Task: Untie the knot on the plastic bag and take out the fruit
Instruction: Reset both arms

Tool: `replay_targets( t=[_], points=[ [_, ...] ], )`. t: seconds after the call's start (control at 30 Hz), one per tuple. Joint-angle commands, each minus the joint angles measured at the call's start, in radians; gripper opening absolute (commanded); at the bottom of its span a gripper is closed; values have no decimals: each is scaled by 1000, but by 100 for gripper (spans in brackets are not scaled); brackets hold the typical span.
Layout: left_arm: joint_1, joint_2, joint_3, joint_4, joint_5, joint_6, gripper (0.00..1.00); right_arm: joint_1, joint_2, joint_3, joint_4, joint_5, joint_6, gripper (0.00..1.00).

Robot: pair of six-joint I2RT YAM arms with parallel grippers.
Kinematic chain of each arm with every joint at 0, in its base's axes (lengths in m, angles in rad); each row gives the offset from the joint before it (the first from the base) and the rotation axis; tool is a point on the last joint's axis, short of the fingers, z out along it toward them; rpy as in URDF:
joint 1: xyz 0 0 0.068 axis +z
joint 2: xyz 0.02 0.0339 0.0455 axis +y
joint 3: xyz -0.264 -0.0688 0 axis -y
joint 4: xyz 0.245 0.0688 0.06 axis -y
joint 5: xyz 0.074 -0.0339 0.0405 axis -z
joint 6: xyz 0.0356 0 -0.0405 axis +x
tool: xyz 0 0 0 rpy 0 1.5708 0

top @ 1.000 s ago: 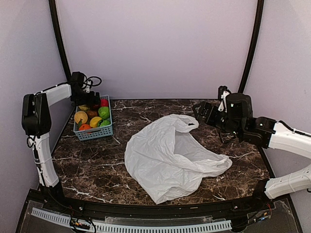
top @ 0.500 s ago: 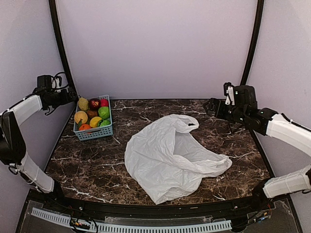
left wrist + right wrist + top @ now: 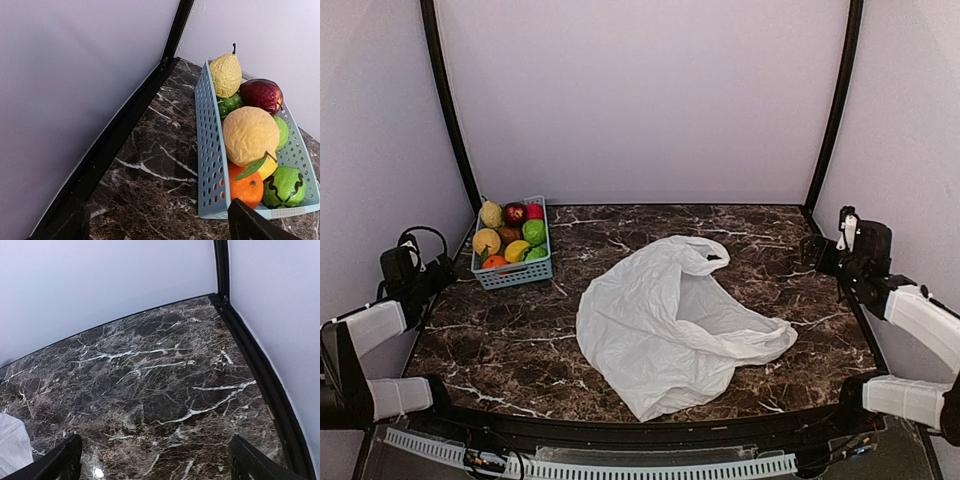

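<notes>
bag (image 3: 670, 325): limp on bench (image 3: 520, 340), middle
fruit (image 3: 250, 135): in basket (image 3: 207, 150)
left jaws: wide apart, empty
right jaws: wide apart, empty

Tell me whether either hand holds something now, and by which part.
Nothing is held. The left hand and the right hand are both open and empty; the plastic bag lies untouched on the table.
</notes>
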Motion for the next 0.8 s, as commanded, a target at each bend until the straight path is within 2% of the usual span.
replay_targets(
  t=[0.0, 0.17, 0.27, 0.53, 0.77],
  points=[
    [-35, -77, -127, 242, -96, 37, 95, -27, -124, -163, 285, 64, -84, 99],
    [-133, -82, -199, 335, -123, 134, 95, -29, -227, -346, 506, 91, -143, 99],
    [-156, -48, -224, 372, -131, 160, 96, -30, -265, -431, 593, 120, -156, 99],
    [-163, -18, -291, 440, -118, 190, 96, -29, -303, -597, 707, 171, -180, 99],
    [-163, 3, -286, 456, -81, 193, 96, -30, -341, -627, 730, 179, -186, 99]
  ],
)
